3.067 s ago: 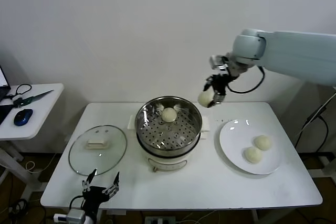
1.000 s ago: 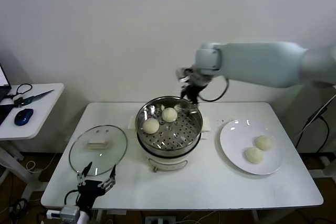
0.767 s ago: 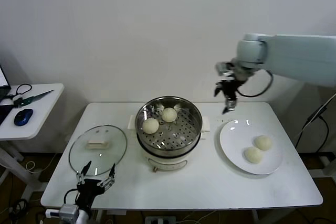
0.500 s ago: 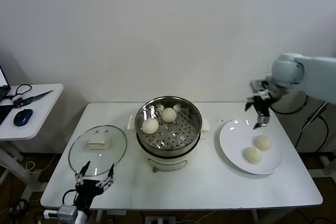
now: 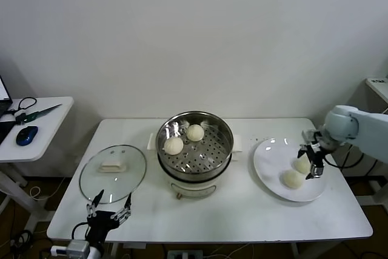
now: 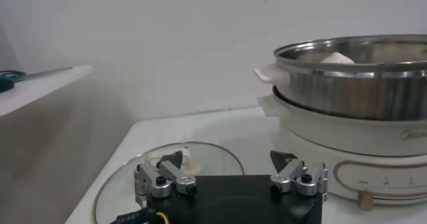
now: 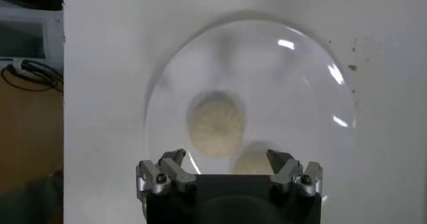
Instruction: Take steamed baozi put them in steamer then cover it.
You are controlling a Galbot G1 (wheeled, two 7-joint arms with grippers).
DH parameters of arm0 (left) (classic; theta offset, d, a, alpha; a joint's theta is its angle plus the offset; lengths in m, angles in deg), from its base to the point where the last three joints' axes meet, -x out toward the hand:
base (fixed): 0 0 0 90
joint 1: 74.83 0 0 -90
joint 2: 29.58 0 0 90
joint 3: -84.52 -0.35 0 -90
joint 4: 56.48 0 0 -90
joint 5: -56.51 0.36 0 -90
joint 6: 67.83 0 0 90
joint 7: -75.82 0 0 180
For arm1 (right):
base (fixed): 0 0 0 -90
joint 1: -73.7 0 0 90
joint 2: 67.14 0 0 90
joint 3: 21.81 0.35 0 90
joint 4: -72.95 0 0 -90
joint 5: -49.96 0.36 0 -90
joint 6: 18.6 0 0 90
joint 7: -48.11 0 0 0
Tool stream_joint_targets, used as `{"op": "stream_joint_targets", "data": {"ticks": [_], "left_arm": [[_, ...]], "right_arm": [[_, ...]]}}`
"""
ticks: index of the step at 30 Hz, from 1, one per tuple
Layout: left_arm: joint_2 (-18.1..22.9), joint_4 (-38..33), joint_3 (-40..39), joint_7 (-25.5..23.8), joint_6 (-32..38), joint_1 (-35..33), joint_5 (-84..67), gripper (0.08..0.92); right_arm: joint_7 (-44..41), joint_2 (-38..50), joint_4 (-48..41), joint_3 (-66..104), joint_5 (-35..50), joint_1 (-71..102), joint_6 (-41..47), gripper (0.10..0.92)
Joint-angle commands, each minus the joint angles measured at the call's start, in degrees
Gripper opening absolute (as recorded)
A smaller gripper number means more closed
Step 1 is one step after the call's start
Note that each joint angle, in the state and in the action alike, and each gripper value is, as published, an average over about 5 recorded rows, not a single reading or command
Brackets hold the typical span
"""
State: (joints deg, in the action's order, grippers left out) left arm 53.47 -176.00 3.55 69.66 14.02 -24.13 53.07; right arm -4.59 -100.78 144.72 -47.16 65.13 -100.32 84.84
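You have two baozi [image 5: 183, 139] in steamer [image 5: 195, 150], two on plate [image 5: 271, 181]; cover [image 5: 113, 173] off beside steamer. Right gripper [image 5: 313, 161] over plate, jaws wide, empty. Left gripper [image 5: 109, 215] parked, jaws wide.

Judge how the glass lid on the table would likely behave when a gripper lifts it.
The lid is clear glass with a metal rim, so probably stiff, fairly heavy and breakable if dropped. Its only grip seems to be the small central handle; held there it should hang level, though smooth glass would likely slip.
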Motion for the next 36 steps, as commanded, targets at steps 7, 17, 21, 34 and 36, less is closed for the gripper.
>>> {"op": "stream_joint_targets", "data": {"ticks": [7,17,21,34,36], "left_arm": [[-0.09,0.63,-0.02,0.0,-0.11,0.32,0.12,0.823],[0.02,0.73,-0.02,0.02,-0.2,0.48,0.13,0.823],[0.03,0.78,-0.02,0.04,-0.21,0.51,0.17,0.823],[0.31,0.44,-0.08,0.07,-0.25,0.47,0.64,0.823],[0.46,0.37,-0.26,0.06,-0.27,0.53,0.92,0.823]], "right_arm": [[2.32,-3.03,-5.62,12.45,-3.73,13.79,0.85,0.823],[2.08,-4.31,-7.13,12.45,-3.89,14.05,0.84,0.78],[2.05,-4.63,-7.26,12.51,-3.92,13.86,0.82,0.739],[-6.55,-8.62,-1.89,-9.01,-0.39,-18.76,-9.08,0.692],[-8.29,-11.15,-0.5,-12.55,0.19,-26.21,-13.24,0.694]]}}
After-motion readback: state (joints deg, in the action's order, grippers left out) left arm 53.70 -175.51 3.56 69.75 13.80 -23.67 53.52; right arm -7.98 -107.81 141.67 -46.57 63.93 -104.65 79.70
